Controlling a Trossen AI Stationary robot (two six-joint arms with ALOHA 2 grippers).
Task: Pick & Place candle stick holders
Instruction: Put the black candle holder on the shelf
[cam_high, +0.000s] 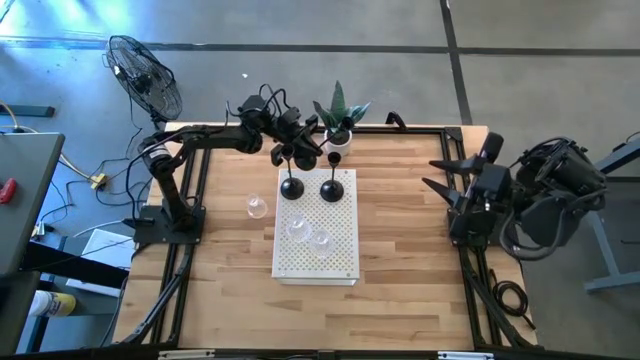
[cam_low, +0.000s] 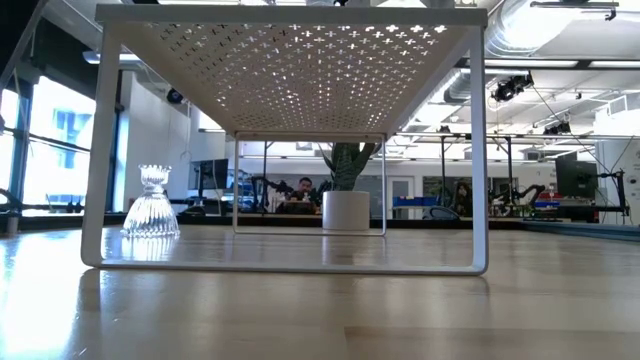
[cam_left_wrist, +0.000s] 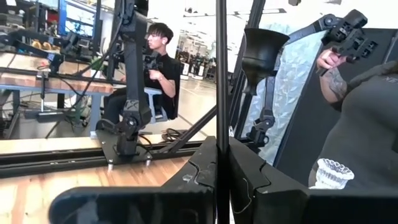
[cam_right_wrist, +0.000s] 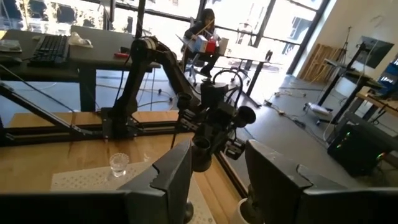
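Two black candle stick holders (cam_high: 291, 188) (cam_high: 332, 189) stand on their round bases at the far end of a white perforated riser (cam_high: 340, 262). My left gripper (cam_high: 303, 155) is above that far end, shut on the third black holder (cam_left_wrist: 221, 74). Two clear glass holders (cam_high: 298, 228) (cam_high: 320, 238) stand on the riser. A third glass holder (cam_high: 257, 207) stands on the table left of it and also shows in the low view (cam_low: 152, 205). My right gripper (cam_high: 437, 175) waits open and empty at the table's right side. My left gripper pinches the black holder's thin stem (cam_left_wrist: 221, 134) between its two fingers (cam_left_wrist: 202, 165), which lie across the stem. The stem runs past the fingers on both sides. Its cup and base are outside the left wrist view. The holder is clear of the riser.
A green plant in a white pot (cam_high: 338, 130) stands at the table's far edge, just beyond my left gripper. A floor fan (cam_high: 145, 75) stands off the table at the far left. People sit in the room beyond the table.
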